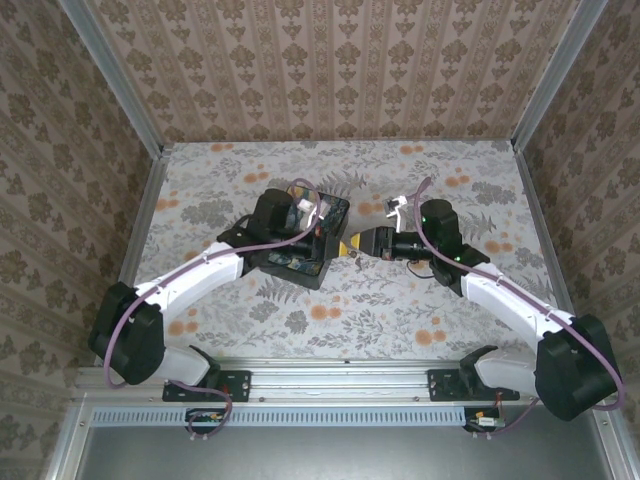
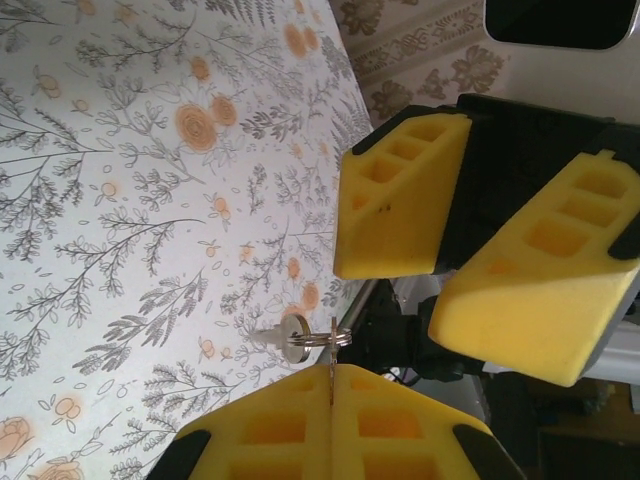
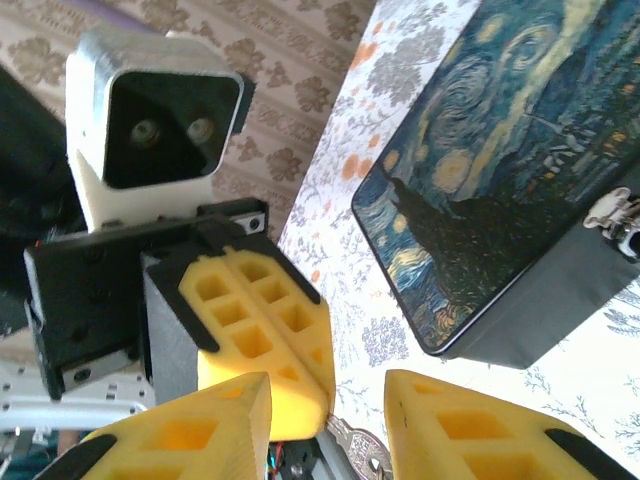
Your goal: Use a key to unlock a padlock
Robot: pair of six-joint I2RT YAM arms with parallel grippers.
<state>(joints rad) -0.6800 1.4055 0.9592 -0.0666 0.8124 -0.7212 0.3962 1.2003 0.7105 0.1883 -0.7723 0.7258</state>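
Just off the painted box [image 3: 500, 150]'s right edge, the left hand [image 2: 332, 378] is pressed together on the key [image 3: 357, 447], whose ring [image 2: 338, 338] hangs clear of the yellow tips (the thin metal sits edge-on between them). The right hand [image 3: 330, 405] faces it from the side away from the box, partly open and gripping nothing, low over the flowered worktop [image 1: 400, 300]

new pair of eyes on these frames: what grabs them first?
The painted box, dark blue with yellow swirls, sits near the middle of the flowered table. Just beside it two yellow-fingered hands meet tip to tip. The left hand pinches a small key, and the right hand faces it, open.
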